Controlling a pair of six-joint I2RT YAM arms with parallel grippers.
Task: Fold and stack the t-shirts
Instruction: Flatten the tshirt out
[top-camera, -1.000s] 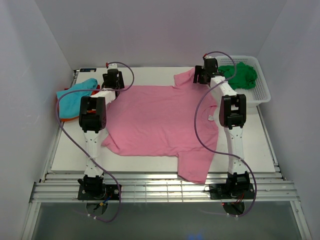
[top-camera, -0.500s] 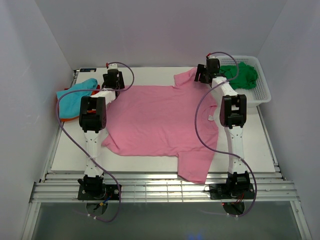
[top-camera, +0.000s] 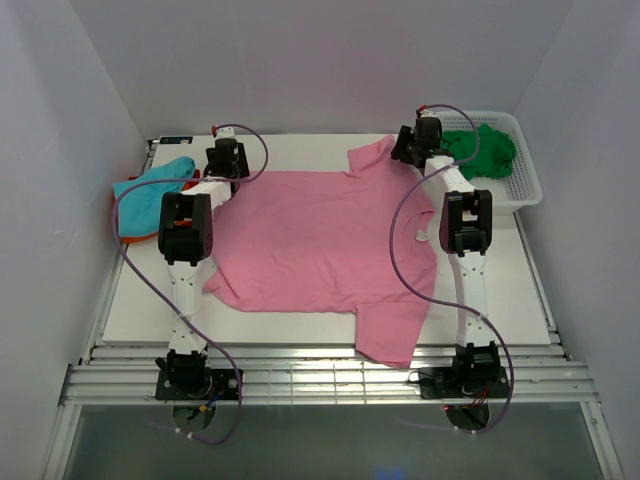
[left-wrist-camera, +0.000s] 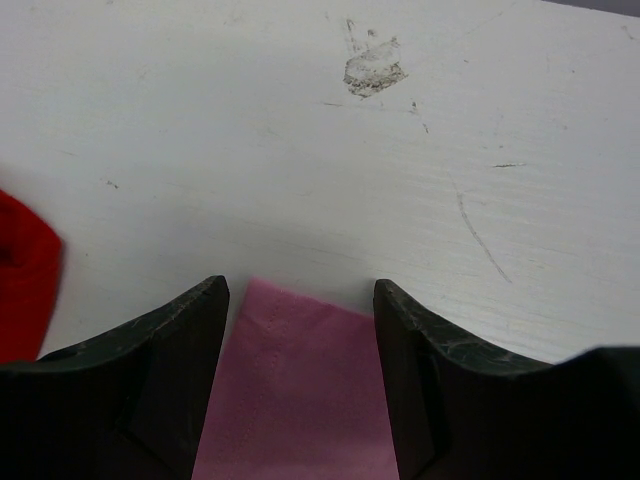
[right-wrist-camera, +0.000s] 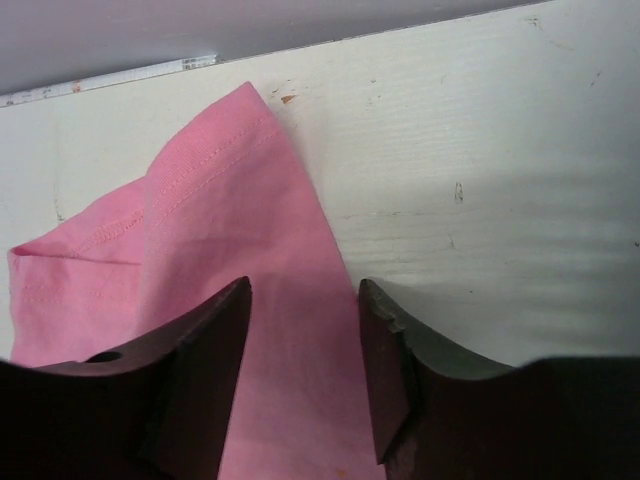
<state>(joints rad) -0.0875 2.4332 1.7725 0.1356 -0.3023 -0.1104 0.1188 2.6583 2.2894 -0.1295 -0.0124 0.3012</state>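
Note:
The large pink t-shirt (top-camera: 320, 240) lies spread flat across the white table, one sleeve hanging over the near edge. My left gripper (top-camera: 225, 160) stands open at its far left corner, and that pink corner (left-wrist-camera: 300, 380) lies between the two fingers. My right gripper (top-camera: 410, 148) is at the far right sleeve (right-wrist-camera: 230, 200), its jaws apart with pink cloth between them. The teal t-shirt (top-camera: 155, 180) lies on the orange one (top-camera: 130, 238) at the table's left edge. The dark green one (top-camera: 480, 150) is bunched in the basket.
The white mesh basket (top-camera: 525, 190) stands at the far right, close to the right arm. A red-orange edge of cloth (left-wrist-camera: 20, 270) shows left of the left fingers. Purple cables loop beside both arms. White walls enclose the table on three sides.
The right gripper has shifted slightly back over the sleeve, and its jaws have narrowed. The left arm and the shirts have not moved.

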